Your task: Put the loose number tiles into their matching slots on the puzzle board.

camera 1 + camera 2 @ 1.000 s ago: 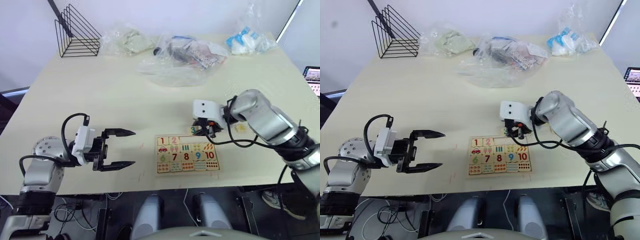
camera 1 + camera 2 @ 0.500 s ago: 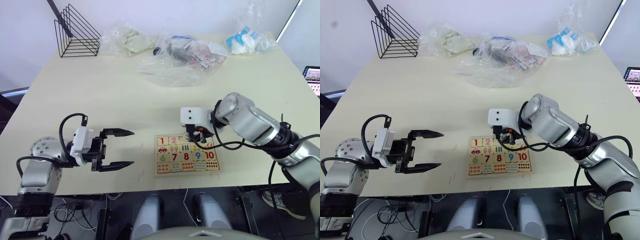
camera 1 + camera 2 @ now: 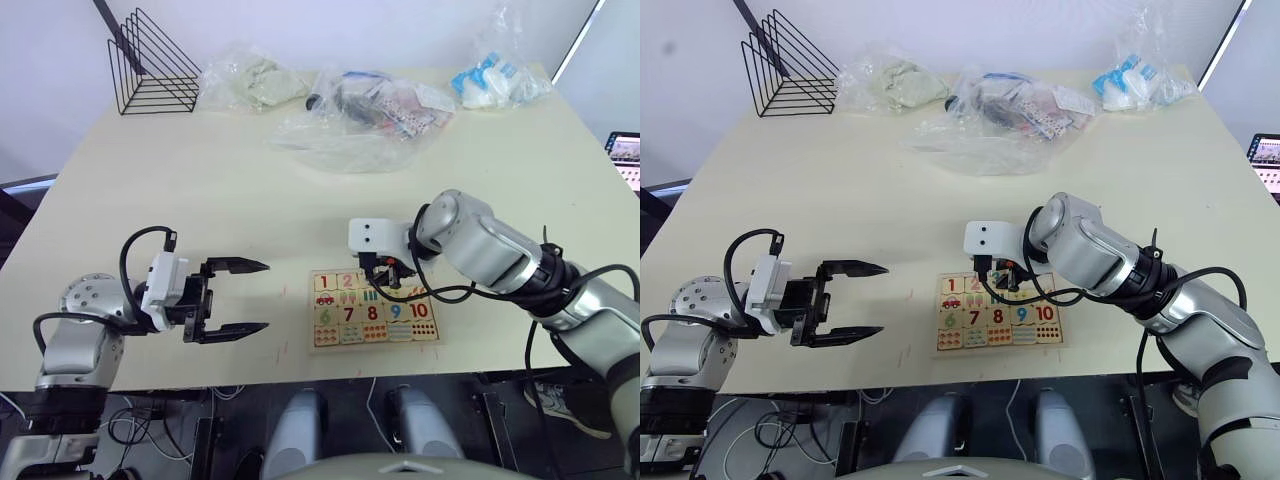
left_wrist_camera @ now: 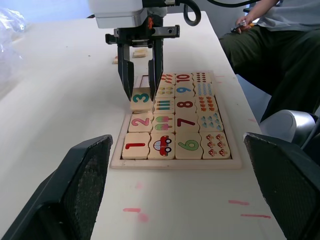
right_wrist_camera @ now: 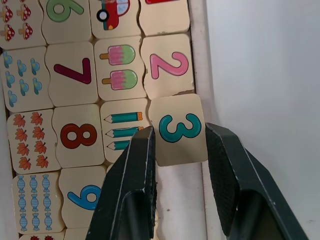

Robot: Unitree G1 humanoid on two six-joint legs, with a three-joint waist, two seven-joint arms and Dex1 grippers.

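From the head views, the puzzle board (image 3: 374, 307) lies at the near edge of the table (image 3: 250, 190), right of centre. The right gripper (image 3: 379, 272) hangs over the board's far row, just right of tiles 1 and 2. The left gripper (image 3: 240, 297) hovers well left of the board, its fingers spread and empty. Clear plastic bags (image 3: 370, 120) and a black wire rack (image 3: 150, 65) sit along the far side.

In the left wrist view, the right gripper's two black fingers (image 4: 125, 75) pinch the 3 tile (image 4: 141, 97) by two opposite edges, above the third slot and next to the seated 2 tile (image 4: 140, 121). Two more loose tiles (image 4: 137, 52) lie on the table beyond the board. A seated person (image 4: 270, 35) is at the table's side.

In the right wrist view, the 3 tile sits between the fingers, slightly askew, its corner overlapping the 2 tile and its outer side over the board's rim, so it looks not yet seated.

The tile is probably light, stiff wood with smooth faces; an edge pinch suits it, but it could twist or slip. It likely needs squaring to the slot before release.
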